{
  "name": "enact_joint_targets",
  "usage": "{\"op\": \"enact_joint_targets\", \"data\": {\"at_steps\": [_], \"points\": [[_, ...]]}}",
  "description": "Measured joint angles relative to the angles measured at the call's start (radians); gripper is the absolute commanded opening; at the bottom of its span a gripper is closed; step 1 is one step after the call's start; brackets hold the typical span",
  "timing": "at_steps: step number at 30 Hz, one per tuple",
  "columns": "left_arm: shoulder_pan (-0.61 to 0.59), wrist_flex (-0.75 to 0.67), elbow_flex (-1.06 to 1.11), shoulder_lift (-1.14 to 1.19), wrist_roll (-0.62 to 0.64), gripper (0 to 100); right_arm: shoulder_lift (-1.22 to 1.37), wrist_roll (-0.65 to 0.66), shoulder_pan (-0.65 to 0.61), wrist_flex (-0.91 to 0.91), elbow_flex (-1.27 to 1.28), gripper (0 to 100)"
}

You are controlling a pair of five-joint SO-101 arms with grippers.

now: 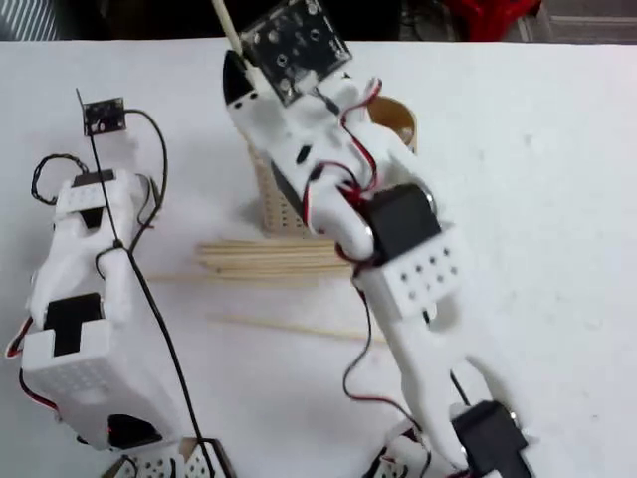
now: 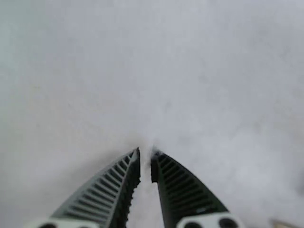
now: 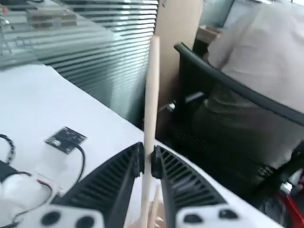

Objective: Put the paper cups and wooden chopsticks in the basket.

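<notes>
My right gripper [image 1: 249,72] is over the back middle of the table, above the woven basket [image 1: 277,204], which its arm mostly covers. It is shut on a wooden chopstick [image 3: 151,95] that stands upright and pokes out past the fingertips [image 1: 227,28]. More chopstick ends [image 3: 154,209] show just beneath the jaws. A brown paper cup [image 1: 395,115] peeks out beside the arm. A bundle of chopsticks [image 1: 269,257] lies on the table in front of the basket, with a single chopstick [image 1: 289,327] nearer still. My left gripper [image 2: 145,154] points at bare table, shut on nothing.
The left arm [image 1: 80,289] is folded at the table's left side. A small black circuit board [image 1: 103,115] with a cable lies behind it. The table's far edge is close behind the basket, with a black chair [image 3: 213,80] beyond it.
</notes>
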Motion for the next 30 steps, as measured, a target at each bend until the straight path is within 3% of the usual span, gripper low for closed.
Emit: {"op": "enact_joint_targets", "data": {"at_steps": [14,18,23,27,30], "points": [[0.0,0.0,0.0,0.0,0.0,6,-0.043,-0.003,0.048,-0.048,0.301,2.2],[0.0,0.0,0.0,0.0,0.0,6,-0.103,-0.003,0.051,-0.046,0.316,10.0],[0.0,0.0,0.0,0.0,0.0,6,-0.195,-0.003,0.06,0.08,0.316,18.5],[0.002,0.0,0.0,0.0,0.0,6,-0.235,-0.003,0.057,0.155,0.316,15.9],[0.002,0.0,0.0,0.0,0.0,6,-0.267,-0.003,0.069,0.232,0.316,8.4]]}}
